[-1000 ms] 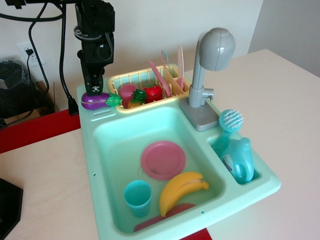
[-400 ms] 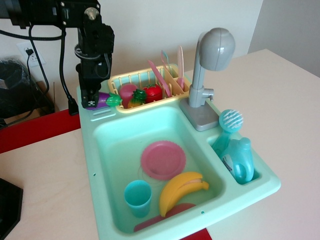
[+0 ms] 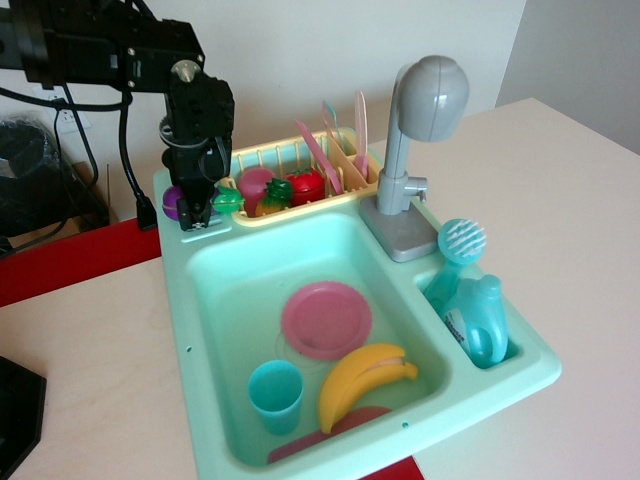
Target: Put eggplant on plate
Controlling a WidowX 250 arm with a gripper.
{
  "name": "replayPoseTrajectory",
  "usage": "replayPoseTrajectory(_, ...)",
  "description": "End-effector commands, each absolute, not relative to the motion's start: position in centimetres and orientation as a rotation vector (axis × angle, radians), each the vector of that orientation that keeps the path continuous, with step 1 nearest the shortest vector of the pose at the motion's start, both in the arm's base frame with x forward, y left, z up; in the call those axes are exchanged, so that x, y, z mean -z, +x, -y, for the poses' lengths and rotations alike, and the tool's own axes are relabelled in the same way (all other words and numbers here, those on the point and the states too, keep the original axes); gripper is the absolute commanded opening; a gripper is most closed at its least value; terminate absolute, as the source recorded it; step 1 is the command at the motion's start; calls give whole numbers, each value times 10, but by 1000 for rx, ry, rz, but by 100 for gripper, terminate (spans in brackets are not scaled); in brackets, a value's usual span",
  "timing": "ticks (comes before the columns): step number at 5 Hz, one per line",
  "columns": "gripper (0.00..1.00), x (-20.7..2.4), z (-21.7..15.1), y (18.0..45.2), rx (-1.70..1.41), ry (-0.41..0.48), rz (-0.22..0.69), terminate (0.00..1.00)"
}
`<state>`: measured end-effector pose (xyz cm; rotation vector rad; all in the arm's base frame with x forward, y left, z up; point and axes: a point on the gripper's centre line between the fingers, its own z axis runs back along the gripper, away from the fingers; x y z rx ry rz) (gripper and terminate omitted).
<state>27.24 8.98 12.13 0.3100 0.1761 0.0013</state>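
tool: the black tool (image 3: 197,212) has come down over the eggplant since a second ago. before, it sat just above it. now its tips reach the sink ledge.
tool grip: the tips look close on both sides of the eggplant, but i cannot tell if they are squeezing it yet.
eggplant: the eggplant (image 3: 176,203) is on the back left corner of the sink (image 3: 500,385), next to the yellow rack (image 3: 262,155). most of it is hidden behind the tool now. only a bit of purple and the green cap show.
eggplant moved: it looks like it is in the same spot as before, not lifted.
plate: the pink plate (image 3: 326,319) lies flat in the sink, well apart from the eggplant. nothing is on it.
near the plate: a banana (image 3: 362,383) and a teal cup (image 3: 275,396) sit just beside the plate.
what it means: i think the grab is just starting. the lift and the carry to the plate are not yet done.
watch out: the drop should miss the banana and the cup.
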Motion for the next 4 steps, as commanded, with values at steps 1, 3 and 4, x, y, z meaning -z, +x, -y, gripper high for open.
replayPoseTrajectory(1,0,-131,-98,275,-86,418,-52,0)
replayPoseTrajectory(3,0,-146,-85,284,-15,459,-12,0)
replayPoseTrajectory(4,0,-162,-65,305,39,432,42,0)
